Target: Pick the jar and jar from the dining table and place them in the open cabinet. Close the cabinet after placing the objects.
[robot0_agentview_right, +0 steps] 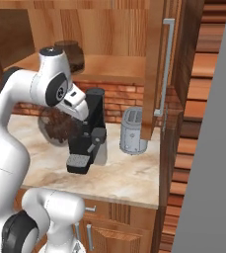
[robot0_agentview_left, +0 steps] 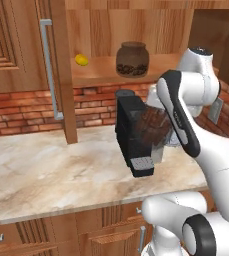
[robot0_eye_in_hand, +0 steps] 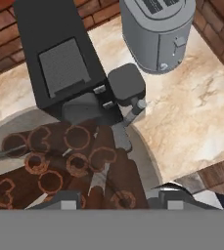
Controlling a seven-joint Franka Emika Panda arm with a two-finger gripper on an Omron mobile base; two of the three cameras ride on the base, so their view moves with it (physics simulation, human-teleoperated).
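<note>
Cabinet (robot0_agentview_left: pixel 136 35) stands open above the marbled tabletop (robot0_agentview_left: pixel 46 170), its door (robot0_agentview_left: pixel 16 45) swung to the left with a long silver handle (robot0_agentview_left: pixel 48 70) on it. On the wooden shelf inside sits one jar (robot0_agentview_left: pixel 132 59), the one with dark bean-like bits, already placed; a small yellow thing (robot0_agentview_left: pixel 81 60) lies to its left. Below, a black coffee machine (robot0_agentview_left: pixel 133 135) stands on the tabletop against the brick wall, and a grey toaster (robot0_agentview_right: pixel 132 131) stands to its right.

The second jar (robot0_agentview_right: pixel 59 124), holding brown sticks, is off the tabletop, just beside the coffee machine and below the shelf. The hand (robot0_eye_in_hand: pixel 118 197) sits over it; in the hand view the sticks lie right between its fingertips (robot0_eye_in_hand: pixel 64 199), so the hand appears partly closed on this jar, carrying it.

The step in hand looks like the carry of the second jar to the cabinet. The next move calls for a lift clear of the coffee machine, then a reach far in over the shelf edge to set the jar beside the first. The door is not yet shut.
</note>
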